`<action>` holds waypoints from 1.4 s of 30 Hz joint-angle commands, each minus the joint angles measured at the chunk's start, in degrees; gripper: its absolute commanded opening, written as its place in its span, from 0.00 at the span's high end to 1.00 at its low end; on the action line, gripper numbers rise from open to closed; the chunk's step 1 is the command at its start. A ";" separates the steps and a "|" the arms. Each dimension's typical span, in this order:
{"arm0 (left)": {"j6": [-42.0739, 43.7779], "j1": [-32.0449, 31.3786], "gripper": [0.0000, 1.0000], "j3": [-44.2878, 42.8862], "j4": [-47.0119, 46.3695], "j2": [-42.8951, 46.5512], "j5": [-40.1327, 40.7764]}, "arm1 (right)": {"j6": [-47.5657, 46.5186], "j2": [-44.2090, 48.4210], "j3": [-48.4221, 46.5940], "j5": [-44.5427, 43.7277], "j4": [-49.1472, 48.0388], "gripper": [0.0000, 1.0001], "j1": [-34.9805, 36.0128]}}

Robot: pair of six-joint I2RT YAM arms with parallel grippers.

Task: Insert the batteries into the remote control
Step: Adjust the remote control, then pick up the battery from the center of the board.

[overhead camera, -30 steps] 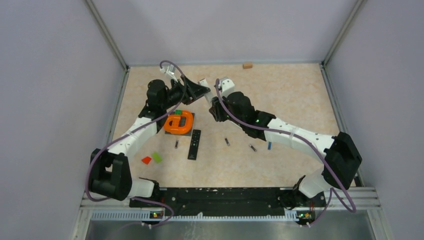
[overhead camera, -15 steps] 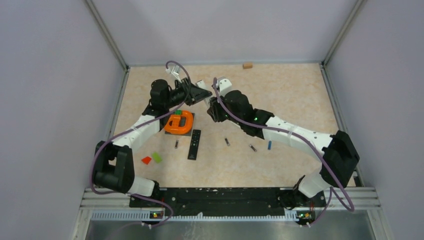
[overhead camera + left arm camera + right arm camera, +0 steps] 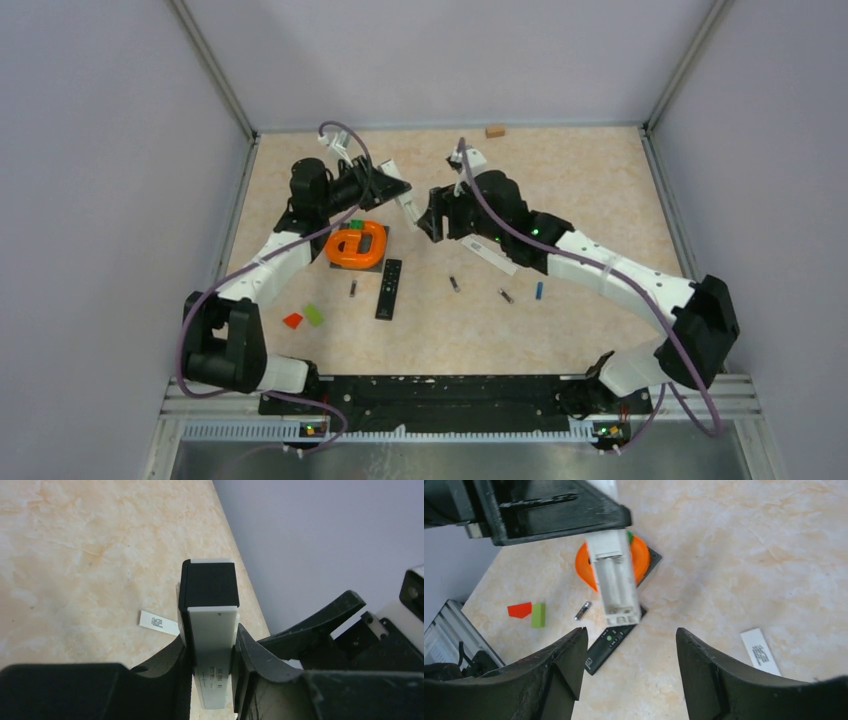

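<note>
My left gripper (image 3: 210, 666) is shut on a white remote control (image 3: 209, 625) with a black end, held up over the table. In the right wrist view the remote control (image 3: 616, 585) shows its open, empty battery bay. My right gripper (image 3: 629, 650) stands open just off the remote's tip, holding nothing. From above, the left gripper (image 3: 398, 187) and right gripper (image 3: 432, 215) face each other with the remote control (image 3: 410, 205) between them. The batteries lie on the table: a dark one (image 3: 353, 289), a second (image 3: 454, 284), a third (image 3: 505, 295) and a blue one (image 3: 538, 290).
A black remote (image 3: 389, 288) lies flat beside an orange ring-shaped object (image 3: 358, 243) on a dark plate. Red (image 3: 293, 320) and green (image 3: 315, 314) blocks sit front left, and a wooden block (image 3: 494, 131) by the back wall. A small printed white strip (image 3: 761, 651) lies on the table.
My left gripper has closed on the white remote. My right gripper has opened and let go of it.
</note>
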State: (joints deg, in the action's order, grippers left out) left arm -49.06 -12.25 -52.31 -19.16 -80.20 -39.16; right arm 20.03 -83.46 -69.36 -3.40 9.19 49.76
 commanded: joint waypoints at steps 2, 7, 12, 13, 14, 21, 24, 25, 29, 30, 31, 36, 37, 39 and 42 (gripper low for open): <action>4.28 0.03 1.00 -1.14 -1.28 3.53 1.10 | 6.34 7.82 4.36 1.21 4.56 0.42 -4.26; 5.29 0.03 1.00 -0.07 -1.93 5.34 1.75 | 6.98 8.24 9.73 -1.33 8.62 0.64 -4.67; 5.54 0.03 1.00 2.24 -6.52 7.95 0.86 | 8.55 6.25 13.35 -1.94 7.32 0.66 -4.66; 5.17 0.03 1.00 2.97 -8.57 8.56 0.30 | 8.60 5.51 13.70 -1.49 6.55 0.66 -4.65; 4.76 0.03 1.00 3.68 -10.28 9.30 -0.25 | 8.76 4.62 13.74 -1.18 6.15 0.66 -4.64; 3.59 0.03 1.00 7.53 -21.65 12.97 -6.49 | 9.06 -0.87 13.12 -2.27 7.48 0.62 -4.71; 2.14 -0.02 1.00 8.50 -27.61 13.27 -10.90 | 6.49 -1.04 13.26 -3.62 9.65 0.57 -5.65; 1.03 -0.05 1.00 8.90 -31.23 13.13 -13.07 | 5.64 -0.96 13.49 -3.44 10.17 0.56 -6.41; -5.04 -0.05 1.00 10.10 -42.15 11.59 -16.82 | 2.96 0.40 15.32 -1.48 10.10 0.54 -8.18; -6.07 -0.05 1.00 10.00 -43.68 11.16 -17.29 | 2.59 0.81 15.84 -0.43 9.20 0.54 -8.33; -6.90 -0.05 1.00 9.97 -44.91 10.80 -17.48 | 2.47 0.92 16.13 0.48 8.57 0.53 -8.43; -7.45 -0.05 1.00 9.94 -45.36 10.46 -16.49 | 2.49 -0.28 16.30 5.29 5.79 0.54 -8.45; -7.27 -0.05 1.00 9.98 -45.09 10.61 -16.34 | 2.74 -0.73 16.30 5.54 5.24 0.54 -8.45; -7.04 -0.05 1.00 9.97 -44.67 10.77 -16.18 | 3.26 -1.68 16.15 5.96 4.39 0.54 -8.40; -6.68 -0.05 1.00 9.88 -43.99 10.93 -15.88 | 4.20 -3.24 15.66 5.73 3.61 0.56 -8.37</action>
State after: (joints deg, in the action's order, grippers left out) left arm -55.57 -12.27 -42.52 -59.59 -69.84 -54.85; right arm 23.64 -84.86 -52.88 1.02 16.16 41.45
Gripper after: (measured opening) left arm 0.322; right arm 0.454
